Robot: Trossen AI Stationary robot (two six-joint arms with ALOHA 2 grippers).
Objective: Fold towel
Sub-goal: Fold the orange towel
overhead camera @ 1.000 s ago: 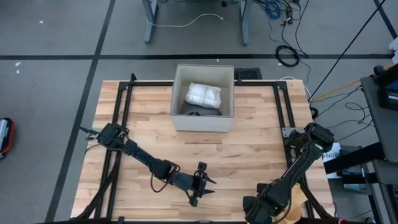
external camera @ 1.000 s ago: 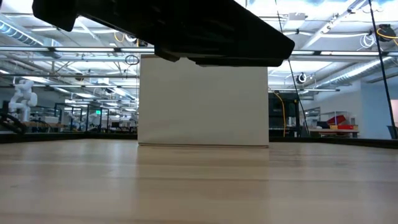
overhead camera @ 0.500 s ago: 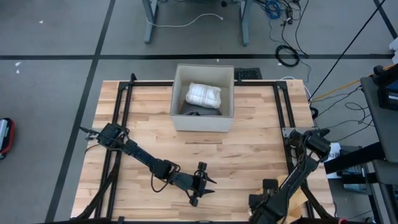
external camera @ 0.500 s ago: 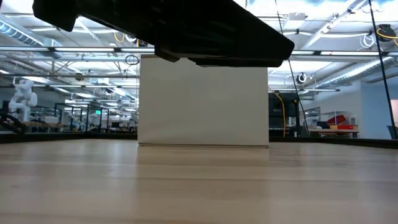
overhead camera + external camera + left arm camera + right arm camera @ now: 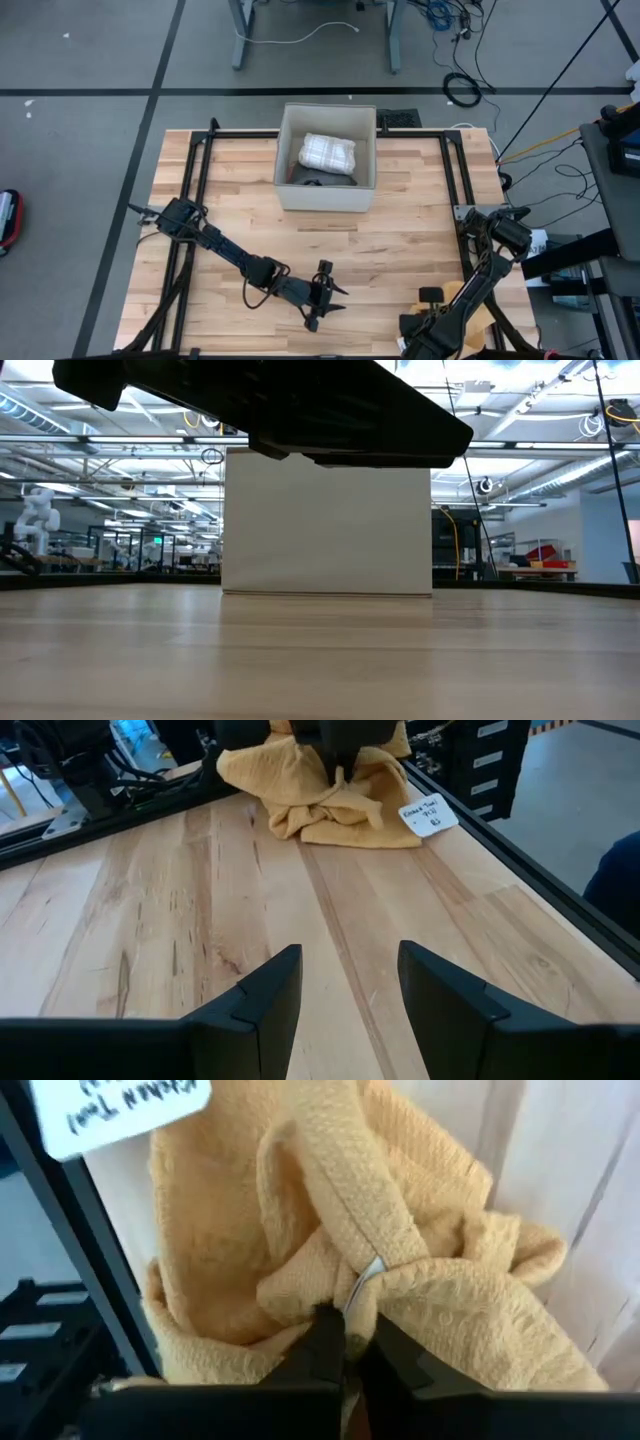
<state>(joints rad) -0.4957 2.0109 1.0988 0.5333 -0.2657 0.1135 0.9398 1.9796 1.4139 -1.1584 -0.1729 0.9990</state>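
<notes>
Table: pale wooden tabletop (image 5: 400,240) with a black frame.
Far edge, centre: 1 white box (image 5: 327,195).
Near right corner: 1 crumpled yellow towel (image 5: 330,795).

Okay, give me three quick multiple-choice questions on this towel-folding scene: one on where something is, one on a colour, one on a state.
1. Where is the crumpled towel?
A. In the white box
B. At the table's near right corner
C. Under the left arm

2. What colour is that towel?
A. Yellow
B. Blue
C. Grey

3. How is the right pincer?
A. Wide open above the towel
B. Shut on nothing
C. Shut on a towel fold

Answers: 1 B, the left wrist view shows it by the table's frame, under the right arm. 2 A, both wrist views show yellow cloth. 3 C, the right wrist view shows the fingers pinching a ridge of cloth.
</notes>
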